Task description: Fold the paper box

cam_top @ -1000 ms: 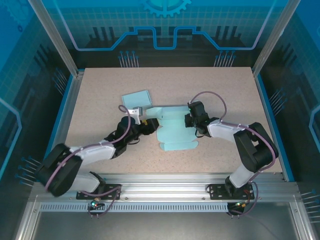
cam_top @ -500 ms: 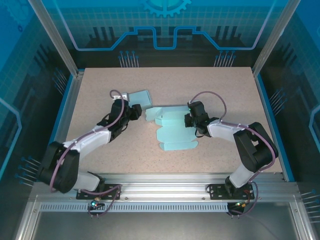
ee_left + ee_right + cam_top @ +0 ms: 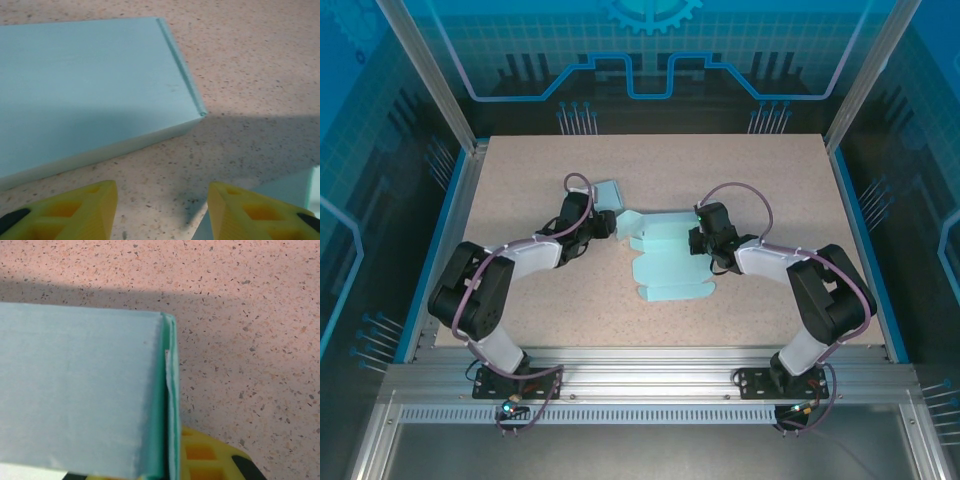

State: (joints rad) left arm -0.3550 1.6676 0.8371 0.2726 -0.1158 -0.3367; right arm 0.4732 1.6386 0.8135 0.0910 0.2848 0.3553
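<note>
Right gripper clamps nearly closed on a doubled-over side edge of the flat pale blue die-cut paper box blank, which lies spread on the speckled beige tabletop ahead of that gripper and to its left. Left gripper hovers low over the table, yellow fingers moderately apart with nothing between them. A closed pale blue rectangular paper box sits just ahead of its fingertips, and a corner of the blank lies just to its right.
</note>
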